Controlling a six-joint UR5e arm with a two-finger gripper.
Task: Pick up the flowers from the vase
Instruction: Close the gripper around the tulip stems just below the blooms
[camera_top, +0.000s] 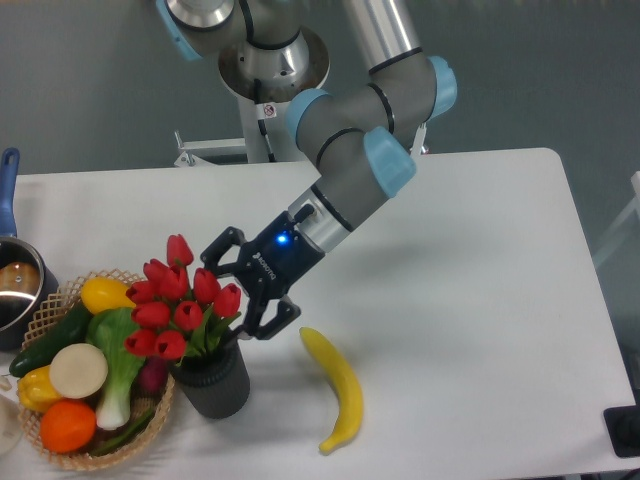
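Observation:
A bunch of red tulips with green leaves (178, 302) stands in a short black ribbed vase (213, 385) near the table's front left. My gripper (230, 296) reaches in from the right at the level of the blooms. Its jaws are spread open, one finger above and behind the bunch, the other low by the vase mouth. The rightmost tulip lies between them. I cannot tell whether the fingers touch the flowers.
A woven basket (62, 458) of vegetables sits just left of the vase, touching it. A yellow banana (338, 385) lies on the table to the vase's right. A pot with a blue handle (14, 285) stands at the left edge.

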